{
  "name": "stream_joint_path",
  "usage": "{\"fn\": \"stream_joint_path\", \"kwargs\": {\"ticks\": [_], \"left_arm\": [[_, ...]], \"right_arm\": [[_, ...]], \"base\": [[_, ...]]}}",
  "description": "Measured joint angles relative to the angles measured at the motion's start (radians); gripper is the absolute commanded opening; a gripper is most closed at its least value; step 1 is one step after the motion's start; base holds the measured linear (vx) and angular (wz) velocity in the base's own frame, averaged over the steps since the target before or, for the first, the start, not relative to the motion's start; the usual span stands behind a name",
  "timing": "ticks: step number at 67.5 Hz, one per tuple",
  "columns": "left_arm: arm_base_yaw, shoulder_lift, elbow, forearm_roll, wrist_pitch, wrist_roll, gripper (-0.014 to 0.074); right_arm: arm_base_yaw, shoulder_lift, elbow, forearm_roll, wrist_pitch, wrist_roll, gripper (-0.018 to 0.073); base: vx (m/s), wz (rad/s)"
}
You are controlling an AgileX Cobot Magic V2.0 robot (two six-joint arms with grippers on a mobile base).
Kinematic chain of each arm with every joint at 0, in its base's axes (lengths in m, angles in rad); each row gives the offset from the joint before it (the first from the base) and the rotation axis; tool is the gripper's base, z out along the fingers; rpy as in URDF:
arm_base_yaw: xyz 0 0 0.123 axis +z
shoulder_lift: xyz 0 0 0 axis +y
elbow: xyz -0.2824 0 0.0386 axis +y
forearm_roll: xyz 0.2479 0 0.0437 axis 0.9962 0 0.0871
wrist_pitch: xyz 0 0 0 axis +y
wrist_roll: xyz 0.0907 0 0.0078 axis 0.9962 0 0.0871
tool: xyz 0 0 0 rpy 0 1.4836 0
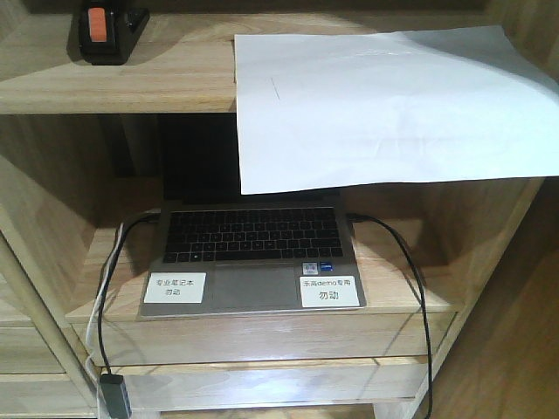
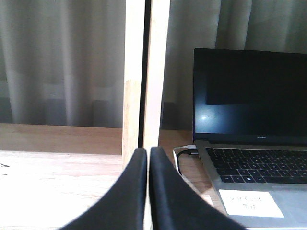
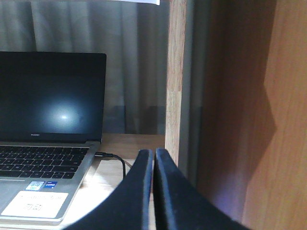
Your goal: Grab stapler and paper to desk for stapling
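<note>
Stapler (image 1: 106,30) first: we find it on the top shelf board (image 1: 105,83), above the laptop (image 1: 253,253) and off to its left, black body with the orange tab turned toward us. The paper (image 1: 384,113) is on that same board, above the laptop and to its right. Its front part spills over the board's edge and droops in front of the laptop's dark screen. Stapler and paper lie well apart, and nothing touches either.

Down at the laptop, the lid is open and the keyboard is in plain sight. We have two white labels on the palm rest, one at the left (image 1: 175,285) and one at the right (image 1: 331,290). A black cable (image 1: 410,262) runs out of the laptop's right side and drops away, and more cables (image 1: 109,279) trail down from its left side.

Now the arms. The left gripper (image 2: 147,158) sits just left of the laptop, in front of a light-wood upright (image 2: 144,72), its black fingers pressed together with nothing between them. The right gripper (image 3: 153,155) sits just right of the laptop before another upright (image 3: 176,81), fingers likewise closed on nothing. A grey curtain (image 2: 62,62) hangs behind the laptop.
</note>
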Motion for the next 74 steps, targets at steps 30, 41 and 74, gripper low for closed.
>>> {"fn": "stream_joint_path", "kwargs": {"ticks": [30,41,74], "left_arm": [[0.0,0.0,0.0,0.0,0.0,0.0,-0.0006],[0.0,0.0,0.0,0.0,0.0,0.0,-0.0006],[0.0,0.0,0.0,0.0,-0.033,0.0,-0.0006]], "right_arm": [[0.0,0.0,0.0,0.0,0.0,0.0,-0.0009],[0.0,0.0,0.0,0.0,0.0,0.0,-0.0009],[0.0,0.0,0.0,0.0,0.0,0.0,-0.0009]], "base": [[0.0,0.0],[0.0,0.0],[0.0,0.0]]}}
